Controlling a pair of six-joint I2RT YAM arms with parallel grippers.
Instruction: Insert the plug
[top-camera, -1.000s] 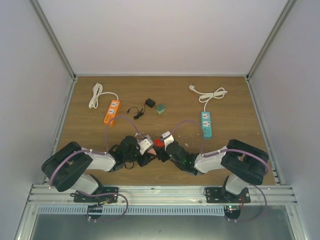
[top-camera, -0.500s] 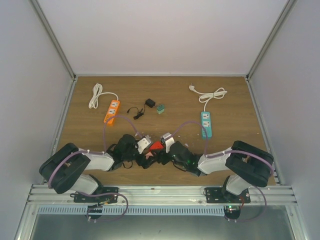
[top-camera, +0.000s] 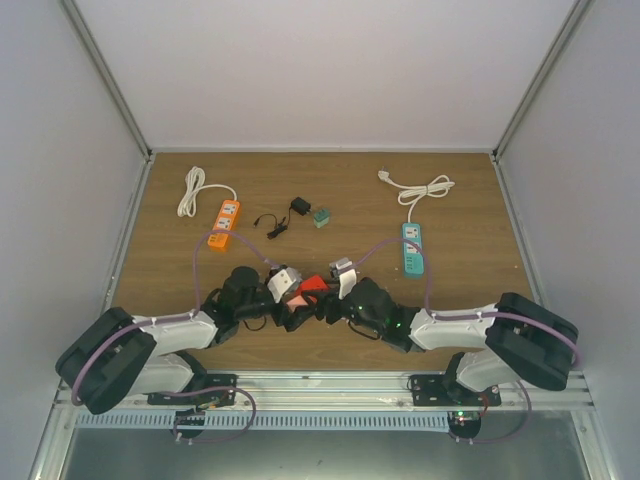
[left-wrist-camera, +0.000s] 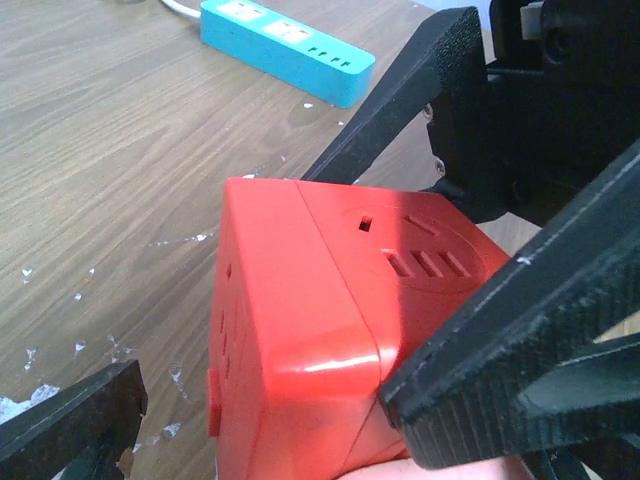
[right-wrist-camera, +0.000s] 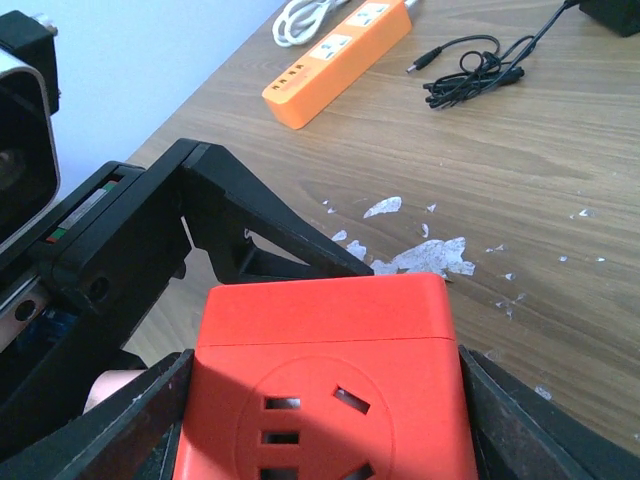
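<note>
Low centre of the top view, over the wood-grain table (top-camera: 460, 200): a glossy red plastic socket cube (top-camera: 308, 289), rounded corners, slotted faces, pinched at half spread between the matte black fingers of the right gripper (right-wrist-camera: 325, 440). Flanking it, splayed to the full and gripping nothing, the ribbed fingers of the left gripper (left-wrist-camera: 300, 395). Upper left, an orange power strip (top-camera: 224, 223); upper right, a teal power strip (top-camera: 413, 247); between them, a black adapter (top-camera: 299, 206).

Overhead and two wrist views
Top camera looks down on the red cube (top-camera: 311, 288); wrist cameras face it close-up from opposite sides.
</note>
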